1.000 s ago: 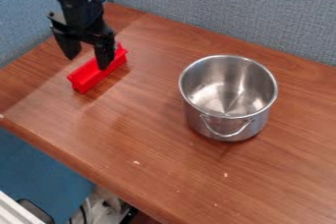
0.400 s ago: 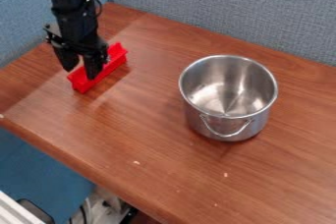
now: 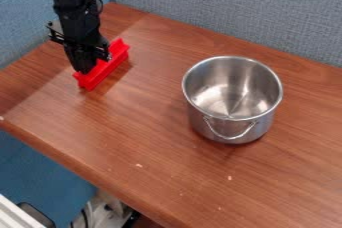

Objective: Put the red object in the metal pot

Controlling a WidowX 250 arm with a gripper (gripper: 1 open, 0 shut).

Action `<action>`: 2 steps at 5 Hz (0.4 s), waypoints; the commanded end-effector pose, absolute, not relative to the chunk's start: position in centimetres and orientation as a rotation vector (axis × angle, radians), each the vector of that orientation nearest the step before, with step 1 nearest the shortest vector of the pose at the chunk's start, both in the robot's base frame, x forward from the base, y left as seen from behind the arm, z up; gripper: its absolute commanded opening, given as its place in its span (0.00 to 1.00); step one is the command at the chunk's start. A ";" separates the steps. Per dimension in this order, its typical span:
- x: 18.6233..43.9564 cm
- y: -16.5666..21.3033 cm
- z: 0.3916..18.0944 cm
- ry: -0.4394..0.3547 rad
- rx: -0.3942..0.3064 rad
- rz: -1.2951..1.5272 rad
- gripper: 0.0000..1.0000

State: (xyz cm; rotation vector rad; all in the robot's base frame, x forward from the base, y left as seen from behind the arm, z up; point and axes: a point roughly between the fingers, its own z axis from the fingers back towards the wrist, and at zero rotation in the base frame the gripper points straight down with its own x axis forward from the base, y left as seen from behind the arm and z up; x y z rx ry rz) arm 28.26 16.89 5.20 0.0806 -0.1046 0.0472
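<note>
The wooden desk [image 3: 174,167] carries everything the task needs, and its broad top leaves an open run between block and pot, which should suit a lift and a sideways carry. Behind it rises a grey fabric partition [image 3: 234,12], probably there to give a plain backdrop. The stainless-steel pot [image 3: 234,130] stands upright on the desk, well apart from the arm, its mouth facing up and ready to receive something. The black robot arm [image 3: 72,10] reaches down near the corner where the blue-grey partition meets the desk. Below it, the red plastic block [image 3: 118,52] lies on the desk, outside the pot, its two ends showing either side of the tool [image 3: 90,65]. The tool is pinching the block off-centre, toward its near-left end, a less steady place to grip, since the weight may not balance when it goes up; the block looks to be resting on the wood, so lifting seems the next move. An off-centre hold could let it swivel, and its length may catch the rim. The pot's wire handle [image 3: 233,136] hangs down outside, out of the opening's way. No brand, label or writing can be read.
</note>
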 end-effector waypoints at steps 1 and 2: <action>29.1 17.5 7.3 -0.159 0.094 0.035 0.00; 29.9 17.0 9.2 -0.204 0.100 0.001 0.00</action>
